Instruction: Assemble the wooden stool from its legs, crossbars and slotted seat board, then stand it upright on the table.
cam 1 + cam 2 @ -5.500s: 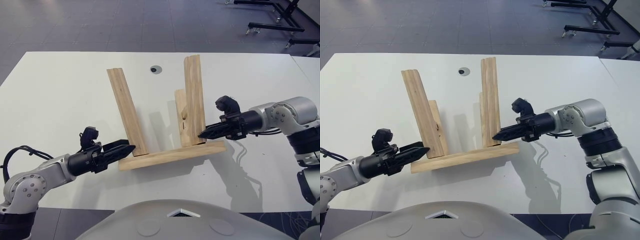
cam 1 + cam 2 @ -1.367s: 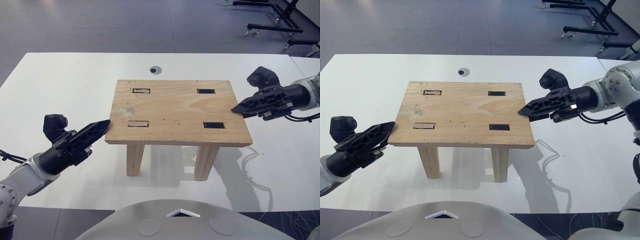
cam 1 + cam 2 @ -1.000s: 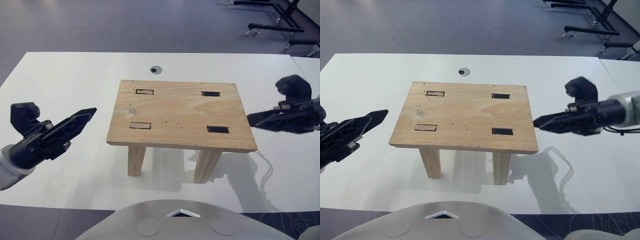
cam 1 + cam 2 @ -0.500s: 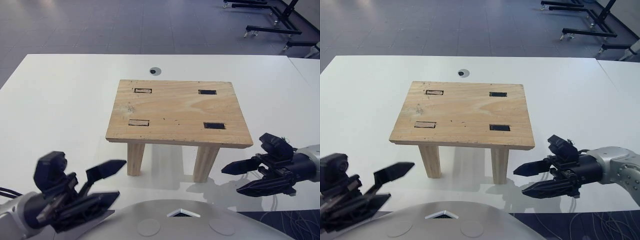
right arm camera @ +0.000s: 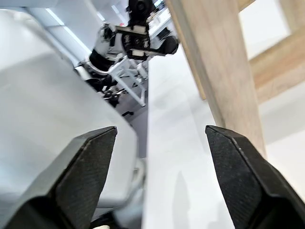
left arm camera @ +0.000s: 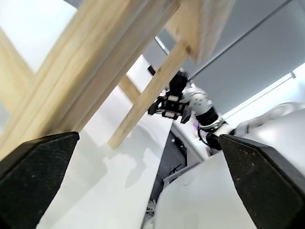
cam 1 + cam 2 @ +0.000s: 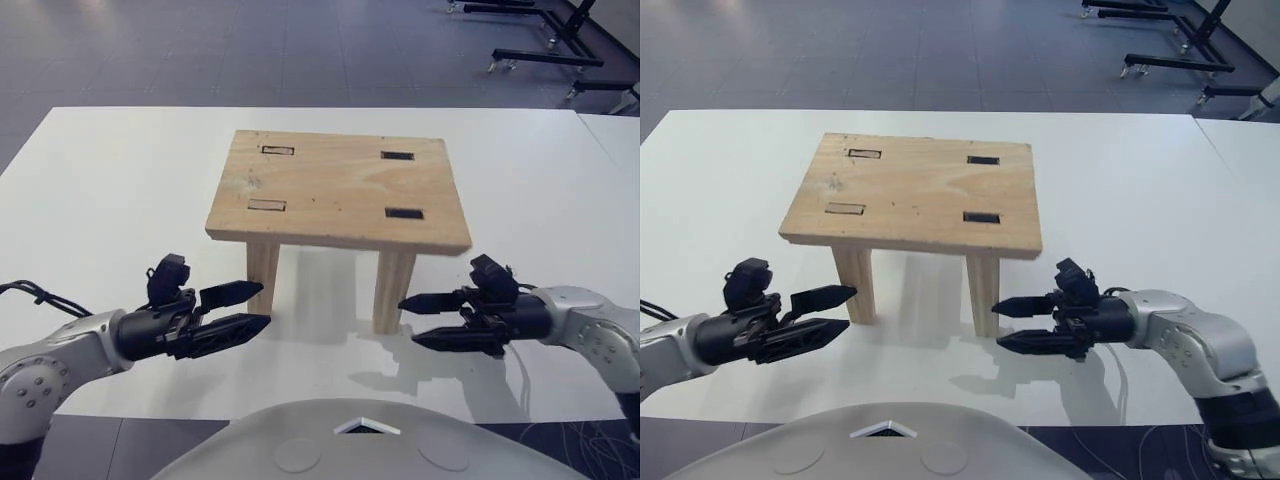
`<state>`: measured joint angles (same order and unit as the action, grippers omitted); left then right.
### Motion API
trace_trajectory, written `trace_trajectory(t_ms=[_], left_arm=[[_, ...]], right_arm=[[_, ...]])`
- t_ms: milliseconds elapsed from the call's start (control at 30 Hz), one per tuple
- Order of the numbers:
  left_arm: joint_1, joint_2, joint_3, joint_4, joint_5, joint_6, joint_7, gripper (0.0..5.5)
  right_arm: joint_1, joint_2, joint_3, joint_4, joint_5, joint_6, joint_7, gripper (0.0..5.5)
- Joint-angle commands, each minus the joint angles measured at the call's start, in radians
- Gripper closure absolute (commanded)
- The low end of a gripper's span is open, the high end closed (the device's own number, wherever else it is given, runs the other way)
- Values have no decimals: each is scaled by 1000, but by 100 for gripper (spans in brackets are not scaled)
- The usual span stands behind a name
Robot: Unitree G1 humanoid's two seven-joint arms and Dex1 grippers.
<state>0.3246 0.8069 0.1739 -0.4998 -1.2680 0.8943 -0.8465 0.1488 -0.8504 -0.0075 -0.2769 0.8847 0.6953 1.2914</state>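
The right gripper (image 5: 161, 129) holds its two black jaws spread wide well above the white tabletop (image 5: 176, 157), with nothing between them. Close in front stands a pale wooden stool leg (image 5: 214, 62), upright, with a crossbar (image 5: 281, 67) running off behind it. Well beyond, toward the left of the scene, the left gripper (image 5: 143, 43) points back this way, well above the tabletop.

Head views: seat board (image 7: 340, 190) overhangs and hides the tops of the front legs (image 7: 391, 290) and all structure behind them. Right wrist view cuts one leg (image 5: 214, 62) at the frame edge. Contents of each slot (image 7: 403, 214) too small to judge
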Motion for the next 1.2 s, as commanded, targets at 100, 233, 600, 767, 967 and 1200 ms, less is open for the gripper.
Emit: trace_trajectory(t_ms=[100, 233, 600, 767, 967, 1200], left_arm=[[-183, -64, -104, 144, 186, -61, -33, 11], [-329, -162, -155, 280, 317, -136, -5, 11], [-512, -299, -159, 529, 522, -286, -14, 11], [-569, -320, -166, 582, 554, -302, -63, 11], [-550, -366, -139, 578, 596, -370, -37, 11], [-305, -580, -84, 140, 757, -624, 344, 11]], right_arm=[[-167, 182, 124, 112, -170, -98, -111, 207], [-258, 268, 150, 247, -246, -168, -122, 207], [-545, 439, 113, 704, -399, -398, -131, 207], [-629, 499, 64, 824, -419, -471, -147, 207], [-514, 525, -15, 643, -341, -438, -162, 207], [-260, 775, -67, 152, -539, -692, -699, 207]])
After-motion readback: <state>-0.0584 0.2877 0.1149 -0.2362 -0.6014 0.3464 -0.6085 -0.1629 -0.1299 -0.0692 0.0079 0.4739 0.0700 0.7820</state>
